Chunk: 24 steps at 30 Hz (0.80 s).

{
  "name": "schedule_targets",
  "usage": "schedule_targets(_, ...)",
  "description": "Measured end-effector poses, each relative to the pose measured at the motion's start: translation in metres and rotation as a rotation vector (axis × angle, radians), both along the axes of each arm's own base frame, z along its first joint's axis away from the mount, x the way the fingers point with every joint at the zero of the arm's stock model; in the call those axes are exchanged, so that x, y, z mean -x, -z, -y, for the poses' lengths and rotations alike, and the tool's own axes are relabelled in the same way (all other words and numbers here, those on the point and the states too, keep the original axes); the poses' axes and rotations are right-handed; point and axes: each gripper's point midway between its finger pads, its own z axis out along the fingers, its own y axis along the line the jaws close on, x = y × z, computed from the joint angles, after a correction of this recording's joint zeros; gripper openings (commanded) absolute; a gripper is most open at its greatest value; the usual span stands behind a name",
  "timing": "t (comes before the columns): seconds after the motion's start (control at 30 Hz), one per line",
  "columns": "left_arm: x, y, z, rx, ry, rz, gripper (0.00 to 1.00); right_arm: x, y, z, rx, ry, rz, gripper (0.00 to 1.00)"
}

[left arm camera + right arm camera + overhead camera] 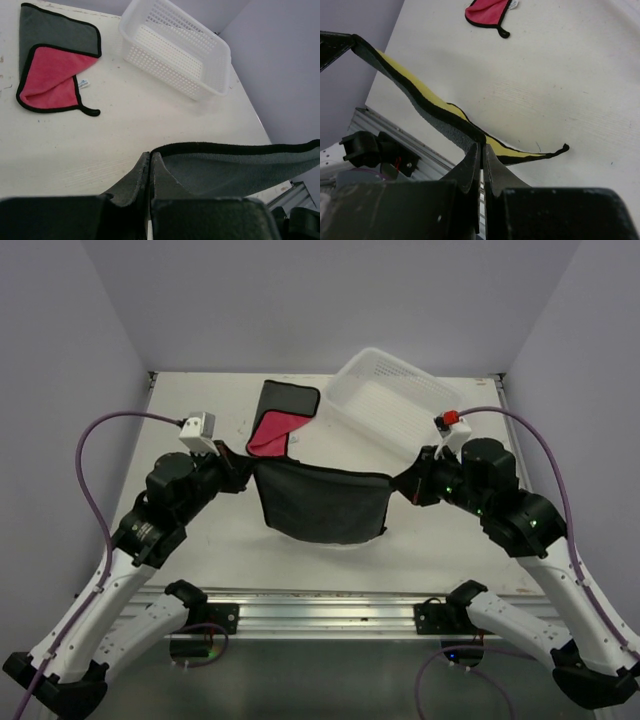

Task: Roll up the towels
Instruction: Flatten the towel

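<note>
A grey towel with black trim and a yellow underside (320, 502) hangs stretched between my two grippers above the table's middle. My left gripper (248, 468) is shut on its left top corner; in the left wrist view the fingers (150, 162) pinch the trimmed edge of the grey towel (235, 167). My right gripper (400, 483) is shut on its right top corner; the right wrist view shows its fingers (482, 150) closed on the towel (427, 107), the yellow side showing. A second towel, grey with a pink side (280, 420), lies partly folded at the back (50, 65).
A white perforated basket (385, 400) sits tilted at the back right of the table (200, 540), also in the left wrist view (175, 47). The aluminium rail (320, 610) runs along the near edge.
</note>
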Motion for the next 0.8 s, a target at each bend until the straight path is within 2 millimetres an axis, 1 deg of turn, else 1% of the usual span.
schedule_targets(0.13, 0.015, -0.009, 0.001, 0.039, 0.039, 0.021, 0.00, 0.016, -0.003, 0.000, -0.037, -0.028, -0.022, 0.00)
schedule_targets(0.33, 0.041, -0.017, 0.001, 0.110, 0.095, 0.038, 0.00, 0.038, -0.007, 0.005, -0.079, -0.049, -0.042, 0.00)
schedule_targets(0.43, 0.046, -0.020, 0.003, 0.139, 0.107, 0.032, 0.00, 0.042, -0.007, 0.006, -0.091, -0.048, -0.053, 0.00)
schedule_targets(0.5, 0.043, -0.015, 0.003, 0.145, 0.093, 0.004, 0.00, 0.039, -0.003, 0.005, -0.087, -0.040, -0.068, 0.00)
schedule_targets(0.6, 0.032, -0.003, 0.002, 0.129, 0.050, -0.042, 0.00, 0.027, 0.013, 0.001, -0.061, -0.011, -0.109, 0.00)
schedule_targets(0.67, 0.018, 0.011, 0.001, 0.101, 0.000, -0.087, 0.00, 0.013, 0.032, -0.003, -0.025, 0.019, -0.155, 0.00)
schedule_targets(0.8, -0.012, 0.051, 0.002, 0.014, -0.083, -0.191, 0.00, -0.021, 0.071, -0.017, 0.049, 0.064, -0.236, 0.00)
